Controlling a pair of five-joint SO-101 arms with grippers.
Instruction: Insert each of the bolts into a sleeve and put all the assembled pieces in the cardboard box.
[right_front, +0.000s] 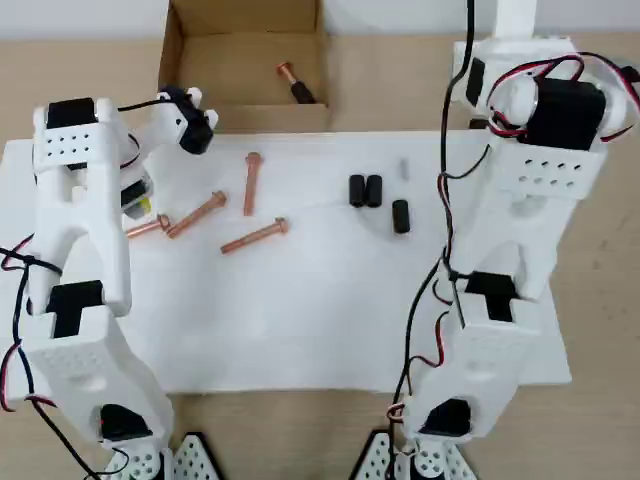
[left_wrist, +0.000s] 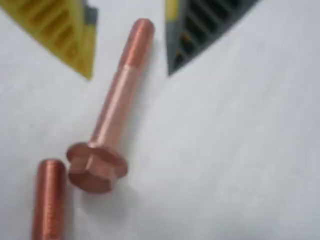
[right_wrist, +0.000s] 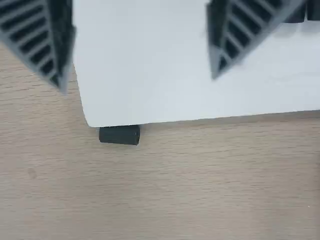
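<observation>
Several copper bolts lie on the white sheet (right_front: 300, 320): one (right_front: 251, 183) upright in the picture, two slanted (right_front: 197, 214) (right_front: 254, 236), and one (right_front: 148, 227) under my left gripper (right_front: 138, 203). In the left wrist view that bolt (left_wrist: 112, 115) lies between the open yellow and black fingers of the left gripper (left_wrist: 129, 72), not clamped. Three black sleeves (right_front: 357, 190) (right_front: 374, 190) (right_front: 401, 216) rest mid-sheet. My right gripper (right_wrist: 139, 81) hangs open above another sleeve (right_wrist: 119, 135) on the wood at the sheet's edge. The cardboard box (right_front: 200, 60) holds one bolt in a sleeve (right_front: 293, 82).
A second bolt's threaded end (left_wrist: 48, 200) lies right beside the head of the bolt under the left gripper. The box stands at the sheet's far edge. Bare wooden table (right_wrist: 200, 190) surrounds the sheet. Both arms' bases sit at the near edge.
</observation>
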